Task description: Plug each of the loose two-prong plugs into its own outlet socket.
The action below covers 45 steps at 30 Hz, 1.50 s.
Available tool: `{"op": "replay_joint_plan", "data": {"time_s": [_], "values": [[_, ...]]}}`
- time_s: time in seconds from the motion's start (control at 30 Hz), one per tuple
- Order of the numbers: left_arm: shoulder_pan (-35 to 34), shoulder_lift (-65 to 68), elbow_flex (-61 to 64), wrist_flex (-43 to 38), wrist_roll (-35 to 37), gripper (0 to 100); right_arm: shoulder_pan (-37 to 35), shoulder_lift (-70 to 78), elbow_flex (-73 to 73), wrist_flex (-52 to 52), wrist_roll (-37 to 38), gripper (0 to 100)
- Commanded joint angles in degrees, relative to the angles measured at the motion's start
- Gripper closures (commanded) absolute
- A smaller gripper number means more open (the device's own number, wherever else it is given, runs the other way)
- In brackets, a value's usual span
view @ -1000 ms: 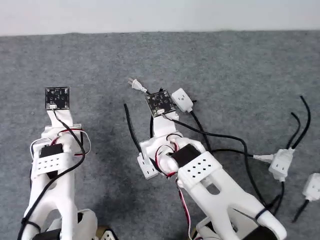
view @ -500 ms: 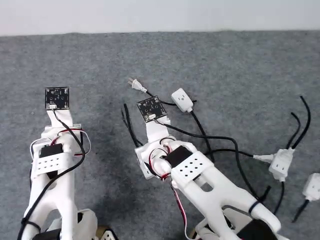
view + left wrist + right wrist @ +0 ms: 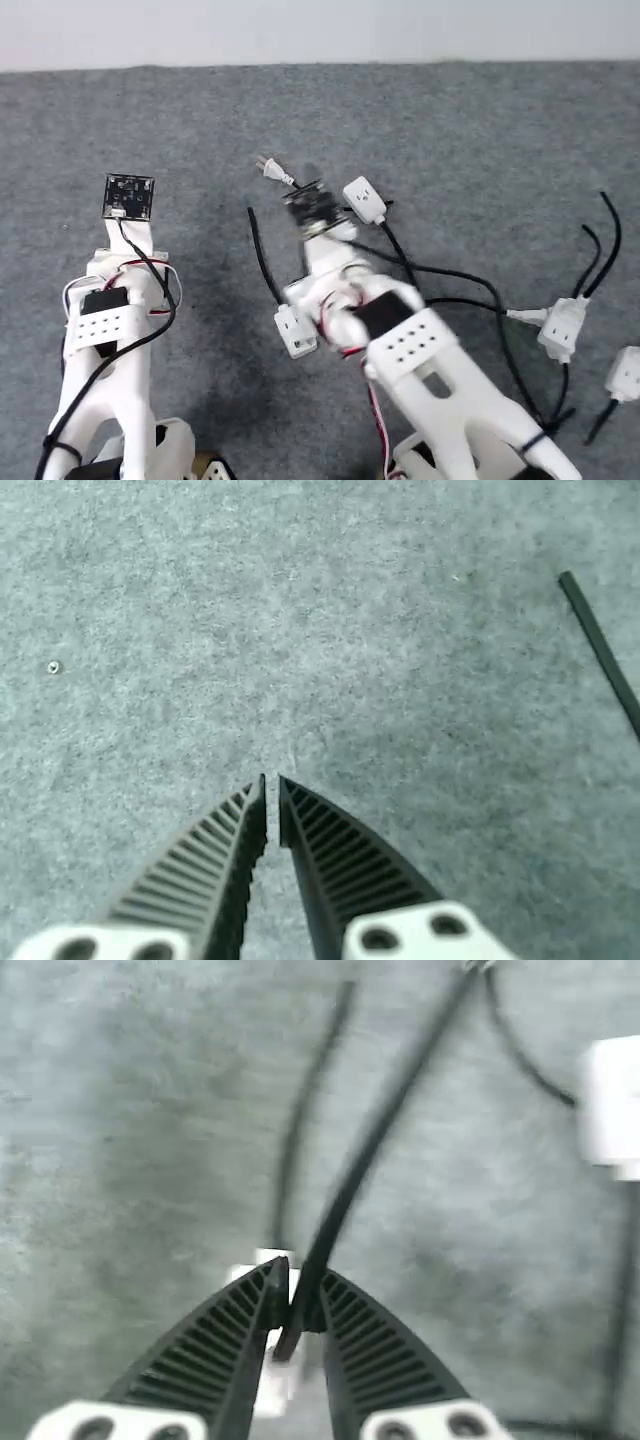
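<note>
Right hand [image 3: 300,1272] is pinched tight on a black cord [image 3: 370,1150] and has swung back toward the far edge. That uncovers the white socket block [image 3: 295,331] it hid half a second ago. The two-prong plug [image 3: 270,168] lies loose mid-surface toward the far edge, near another socket [image 3: 364,200], so it's not plugged in yet. Left hand [image 3: 271,780], tips all but touching, empty, has edged slightly rightward.

Soft, even light fell from above across the grey mat [image 3: 480,130] in the high view, leaving a broad, soft shadow between the two arms. The pale wall [image 3: 320,30] along the top of the frame was brightest. The left wrist view was evenly bright, the right wrist view dimmer.
</note>
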State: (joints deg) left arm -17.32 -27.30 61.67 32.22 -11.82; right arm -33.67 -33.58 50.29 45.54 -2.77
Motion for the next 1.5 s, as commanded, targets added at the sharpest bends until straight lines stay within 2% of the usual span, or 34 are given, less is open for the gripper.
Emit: {"op": "replay_joint_plan", "data": {"time_s": [0.0,0.13,0.37,0.57,0.77,0.9,1.0,1.13,1.33,1.47], "values": [[0.4,-1.6,-1.3,0.4,-0.8,99,8.8,-2.3,-0.8,4.0,5.6,99.1],[0.5,-1.6,-1.3,0.4,-0.9,99,15.3,1.2,3.3,5.1,11.3,99.1],[0.5,-1.5,-1.2,0.4,-0.9,99,17.3,5.2,4.1,-4.7,14.2,98.0],[0.5,-1.5,-1.2,0.4,-1.0,99,17.5,10.5,0.5,-5.2,14.2,82.7],[0.5,-1.4,-1.2,0.4,-1.0,99,21.1,9.3,-3.0,0.1,13.5,87.7],[0.5,-1.3,-1.2,0.3,-1.0,99,20.9,2.1,-3.1,6.9,5.9,95.2],[1.2,-1.1,-1.2,0.3,-1.1,99,17.4,-2.2,0.5,8.0,1.0,97.2],[1.4,-1.1,-1.2,0.3,-3.3,99,15.9,-2.3,6.9,1.0,-0.4,97.2],[2.5,-0.9,-0.9,-0.9,-4.0,98,14.5,2.6,7.4,0.7,-2.7,97.0],[4.0,-1.0,1.2,-3.9,-4.2,98,14.5,8.6,5.4,1.2,-3.0,90.4]]}}
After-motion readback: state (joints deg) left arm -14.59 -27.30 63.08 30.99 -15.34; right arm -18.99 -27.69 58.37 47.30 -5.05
